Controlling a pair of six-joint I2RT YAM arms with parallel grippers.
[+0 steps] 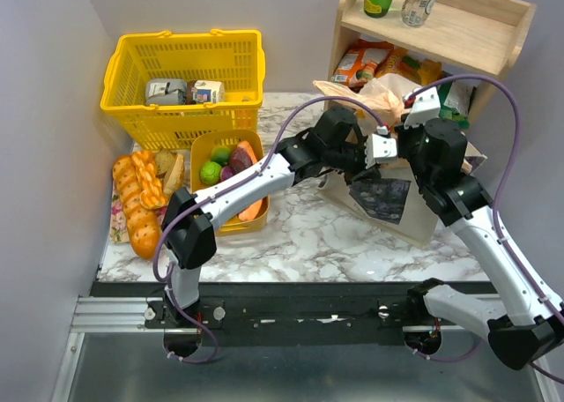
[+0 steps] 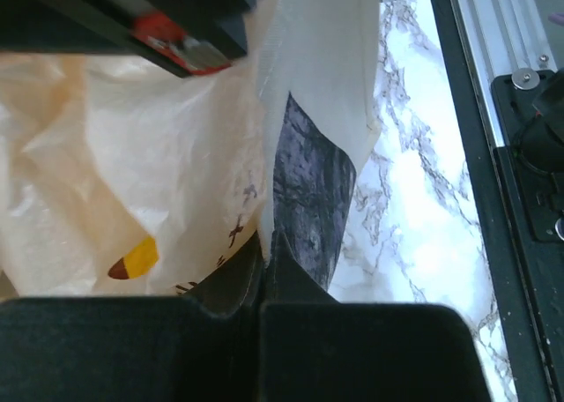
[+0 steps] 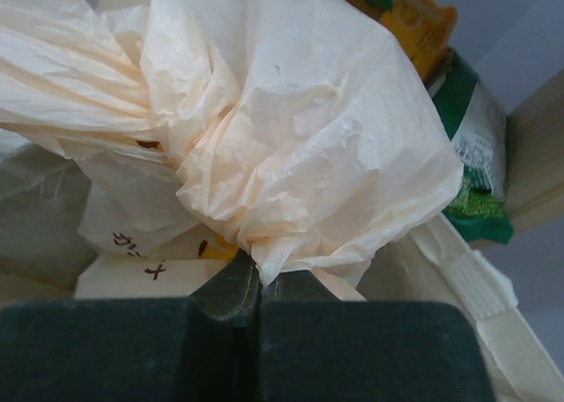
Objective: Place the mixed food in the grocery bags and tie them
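Note:
The beige canvas tote (image 1: pixel 414 215) with a dark print (image 1: pixel 381 197) stands at the table's right. The peach plastic bag (image 1: pixel 381 95) bulges out of its top. My left gripper (image 1: pixel 374 148) is shut on the tote's white woven edge (image 2: pixel 308 58), with the dark print (image 2: pixel 310 190) beside it. My right gripper (image 1: pixel 421 111) is shut on a bunched fold of the peach bag (image 3: pixel 300 129); the jaws (image 3: pixel 260 279) pinch the plastic. A lime (image 1: pixel 210 172), a purple eggplant (image 1: pixel 239 160) and a red-brown slice (image 1: pixel 251 153) lie in a yellow tray (image 1: pixel 231 227).
A yellow shopping basket (image 1: pixel 132 71) at the back left holds two cans (image 1: pixel 166 91). Braided bread loaves (image 1: pixel 137 199) lie at the left edge. A wooden shelf (image 1: pixel 476 32) with snack packets (image 1: pixel 361 63) and bottles stands behind the tote.

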